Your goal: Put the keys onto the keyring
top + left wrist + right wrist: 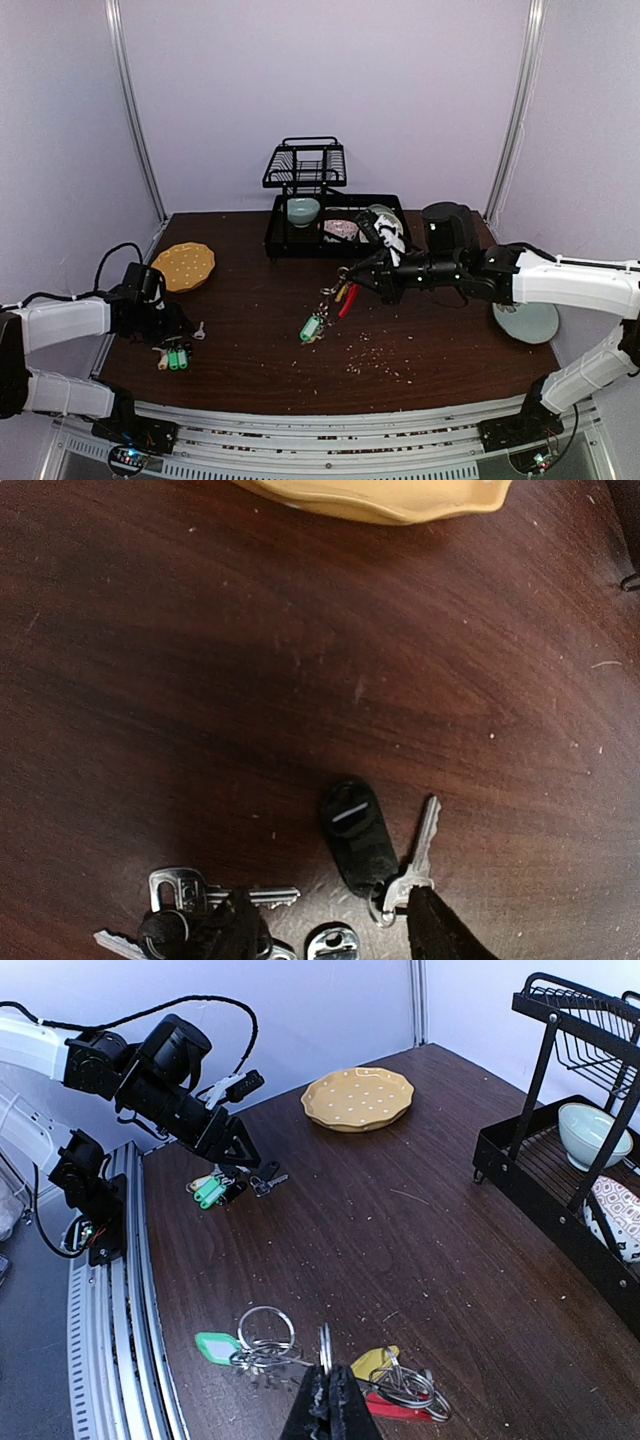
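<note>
A key with a dark tag (355, 835) and silver blade (424, 840) lies on the table between the tips of my left gripper (325, 905), which is open. Its right fingertip (425, 920) rests at the key's head, and its left one is over more silver keys (190, 890). Green-tagged keys (177, 357) lie just in front of the left gripper (185, 325). My right gripper (327, 1370) is shut on the keyring (325, 1345), held edge-on above the table. Its green tag (218, 1347), yellow tag (375, 1360) and red arc (395, 1407) dangle above the wood.
A yellow plate (184, 266) sits at the back left, close to the left arm. A black dish rack (335, 215) with a pale bowl (303, 210) stands at the back centre. A pale plate (528, 322) lies at the right. Crumbs dot the table (380, 355).
</note>
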Motion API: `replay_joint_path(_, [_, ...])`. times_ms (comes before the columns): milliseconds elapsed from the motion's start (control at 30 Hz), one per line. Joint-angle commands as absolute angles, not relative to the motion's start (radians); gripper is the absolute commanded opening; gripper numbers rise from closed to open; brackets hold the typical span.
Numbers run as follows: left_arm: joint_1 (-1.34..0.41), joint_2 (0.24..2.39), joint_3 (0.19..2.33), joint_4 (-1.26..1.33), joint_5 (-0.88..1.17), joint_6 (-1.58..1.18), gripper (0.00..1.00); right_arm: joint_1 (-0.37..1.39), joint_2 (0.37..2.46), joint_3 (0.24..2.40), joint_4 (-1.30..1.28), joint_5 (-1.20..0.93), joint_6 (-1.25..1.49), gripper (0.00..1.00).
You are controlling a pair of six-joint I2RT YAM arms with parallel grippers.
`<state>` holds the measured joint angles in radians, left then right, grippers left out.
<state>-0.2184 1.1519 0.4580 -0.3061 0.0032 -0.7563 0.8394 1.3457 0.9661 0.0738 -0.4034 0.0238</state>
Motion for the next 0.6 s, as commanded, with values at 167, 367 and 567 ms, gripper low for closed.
replay_joint_path(167, [-0.264,1.200,0.435,-0.176,0.007,-0.816,0.45,0.833,1.331,0.955,0.135,-0.441,0.030,0.00])
replay_joint_path(367, [-0.278,1.224,0.427,-0.173,0.001,-0.813,0.40,0.833,1.323,0.955,0.135,-0.453,0.038,0.00])
replay_joint_path(567, [-0.290,1.240,0.412,-0.130,0.011,-0.821,0.25,0.834,1.320,0.946,0.140,-0.450,0.035,0.00])
